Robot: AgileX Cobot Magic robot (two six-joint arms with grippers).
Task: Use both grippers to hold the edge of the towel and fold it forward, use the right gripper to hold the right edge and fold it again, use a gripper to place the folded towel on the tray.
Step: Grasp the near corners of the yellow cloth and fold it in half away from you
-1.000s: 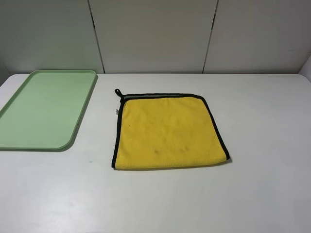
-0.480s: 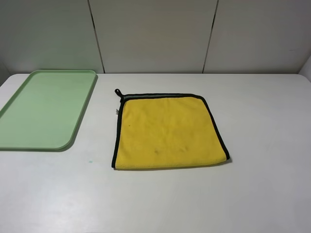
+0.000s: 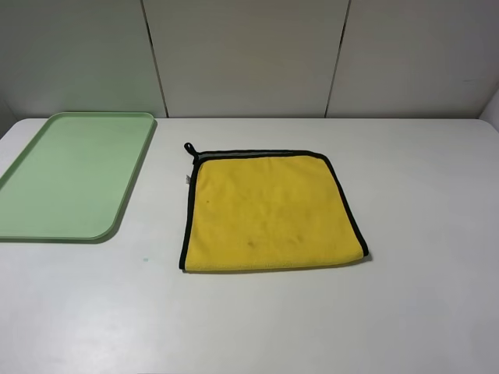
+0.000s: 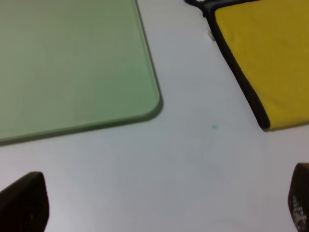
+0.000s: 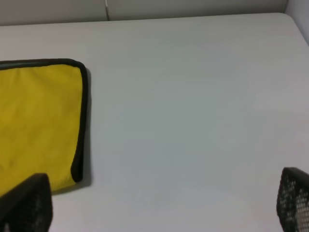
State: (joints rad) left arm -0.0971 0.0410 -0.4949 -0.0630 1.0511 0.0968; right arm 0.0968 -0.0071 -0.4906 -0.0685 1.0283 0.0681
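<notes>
The yellow towel (image 3: 269,210) lies flat in the middle of the white table, its black loop (image 3: 189,148) at the far left corner. The black edge of the towel (image 3: 348,201) runs along the far, left and right sides; the near side is plain yellow. The pale green tray (image 3: 70,171) sits at the far left with nothing in it. Neither arm shows in the high view. My left gripper (image 4: 159,203) is open over bare table, near the tray (image 4: 72,63) corner and the towel (image 4: 270,53). My right gripper (image 5: 159,203) is open beside the towel (image 5: 38,121), to its right.
The white table (image 3: 421,312) meets a pale panelled wall (image 3: 249,54) at the back. A tiny teal speck (image 3: 145,259) marks the surface between tray and towel. The table's right edge shows in the right wrist view.
</notes>
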